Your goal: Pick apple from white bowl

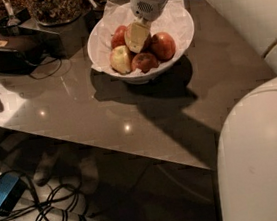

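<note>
The white bowl [178, 22], lined with crinkled white paper, stands at the back of the table. It holds several apples: a large red one [163, 45] at the right, a darker red one [144, 61] in front, a yellow-green one [120, 59] at the left and a red one [118, 36] behind. My gripper [137, 36] reaches down from above into the middle of the pile, between the back-left red apple and the right one. It partly covers another apple, whose red edges show around the finger. I cannot make out a tan blush on any apple.
The bowl sits on a glossy brown table [129, 118]. Dark bowls of food [55, 4] and a black box with cables [12, 50] stand at the back left. My white arm and body [260, 158] fill the right side. Cables [56, 218] lie on the floor.
</note>
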Robot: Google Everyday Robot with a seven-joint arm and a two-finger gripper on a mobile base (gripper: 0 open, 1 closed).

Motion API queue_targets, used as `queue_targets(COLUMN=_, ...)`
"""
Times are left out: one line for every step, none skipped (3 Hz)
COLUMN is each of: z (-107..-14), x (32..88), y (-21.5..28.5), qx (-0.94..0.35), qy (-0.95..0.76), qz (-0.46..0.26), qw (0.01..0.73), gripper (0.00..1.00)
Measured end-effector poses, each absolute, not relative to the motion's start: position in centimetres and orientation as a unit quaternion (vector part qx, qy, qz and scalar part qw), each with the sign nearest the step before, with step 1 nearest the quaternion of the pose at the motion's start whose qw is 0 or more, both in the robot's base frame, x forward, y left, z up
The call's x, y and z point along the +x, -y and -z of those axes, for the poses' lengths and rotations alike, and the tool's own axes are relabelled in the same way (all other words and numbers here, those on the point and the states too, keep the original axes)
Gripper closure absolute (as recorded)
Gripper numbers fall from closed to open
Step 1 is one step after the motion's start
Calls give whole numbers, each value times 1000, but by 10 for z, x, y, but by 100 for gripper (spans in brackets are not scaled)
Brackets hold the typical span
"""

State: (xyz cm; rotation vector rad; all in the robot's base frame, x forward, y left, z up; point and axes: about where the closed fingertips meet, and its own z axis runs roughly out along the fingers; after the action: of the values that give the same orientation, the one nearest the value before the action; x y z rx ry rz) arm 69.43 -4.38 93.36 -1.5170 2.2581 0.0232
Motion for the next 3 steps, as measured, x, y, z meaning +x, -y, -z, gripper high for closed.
queue_targets(z=-934, x=694, y=44, qx=-545, qy=-812, qz=-8, qw=209, gripper=71)
queue_targets(z=-934, x=694, y=44, qx=-545, qy=-812, qz=-8, qw=209, gripper=94)
queue_targets(z=-935, x=694, y=44, qx=-545, qy=-812, qz=-10, qw=211, gripper=100)
